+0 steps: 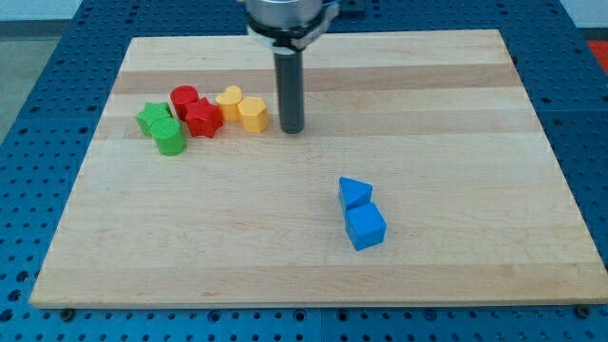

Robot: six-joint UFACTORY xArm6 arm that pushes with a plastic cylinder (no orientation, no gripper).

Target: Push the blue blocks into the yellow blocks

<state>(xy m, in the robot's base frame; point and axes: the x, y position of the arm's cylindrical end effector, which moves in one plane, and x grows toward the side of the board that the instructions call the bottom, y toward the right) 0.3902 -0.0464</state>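
Note:
Two blue blocks sit touching at the view's lower middle right: a blue triangular block (354, 192) above a blue cube (365, 228). Two yellow blocks sit at the upper left: a yellow rounded block (229, 100) and a yellow hexagonal block (253, 113), touching each other. My tip (292, 129) stands just right of the yellow hexagonal block, with a small gap, and well above and left of the blue blocks.
A red cylinder (184, 98) and a red star-like block (202, 119) lie just left of the yellow blocks. Two green blocks (152, 119) (170, 138) lie further left. All rest on a wooden board (456, 114) ringed by a blue perforated table.

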